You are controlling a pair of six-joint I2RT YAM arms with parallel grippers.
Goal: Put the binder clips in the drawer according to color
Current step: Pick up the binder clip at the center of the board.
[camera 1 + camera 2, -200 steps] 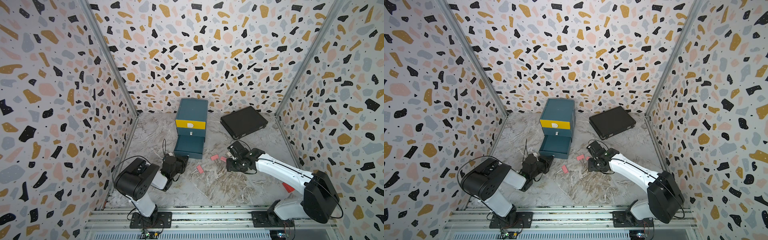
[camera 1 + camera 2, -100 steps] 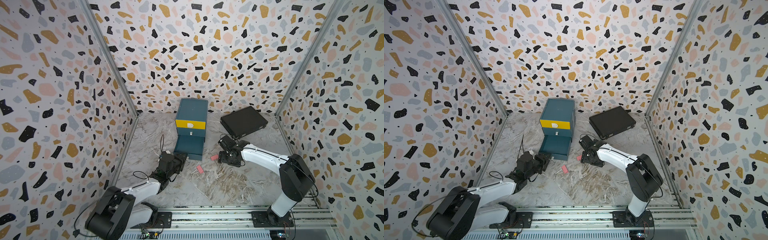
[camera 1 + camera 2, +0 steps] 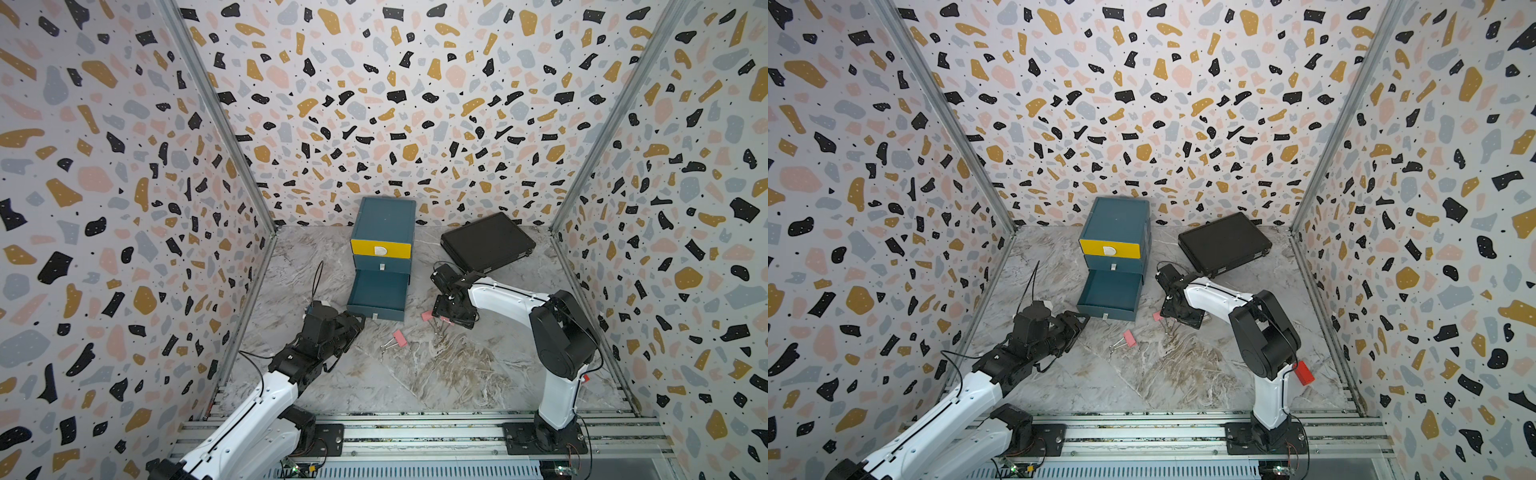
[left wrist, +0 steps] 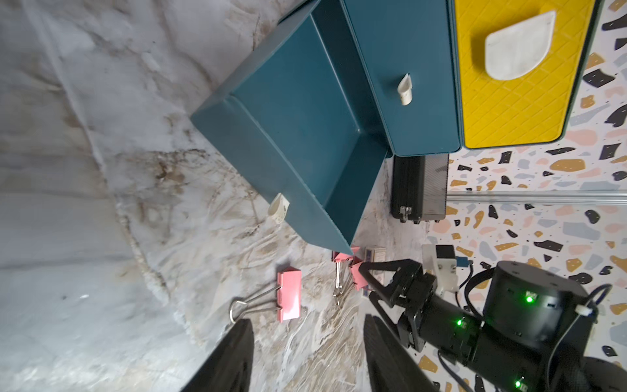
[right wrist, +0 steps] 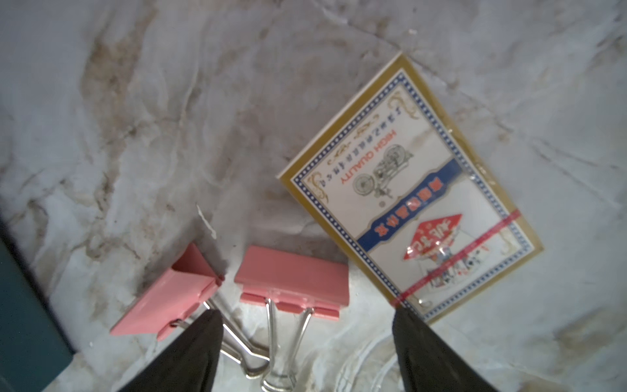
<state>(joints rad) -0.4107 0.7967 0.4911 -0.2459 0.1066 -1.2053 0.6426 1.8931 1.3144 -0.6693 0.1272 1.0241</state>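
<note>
left wrist: lowest drawer open — bare teal floor (pink clips outside).

You have bare desk across the near half, broken only by a lone clip and a red object at the right. The bottom drawer juts out between the two arms, open from above. Around the right gripper it is tight. Two clips lie side by side at its spread fingers, the card box is just beside one finger, and the case is close behind.
</note>
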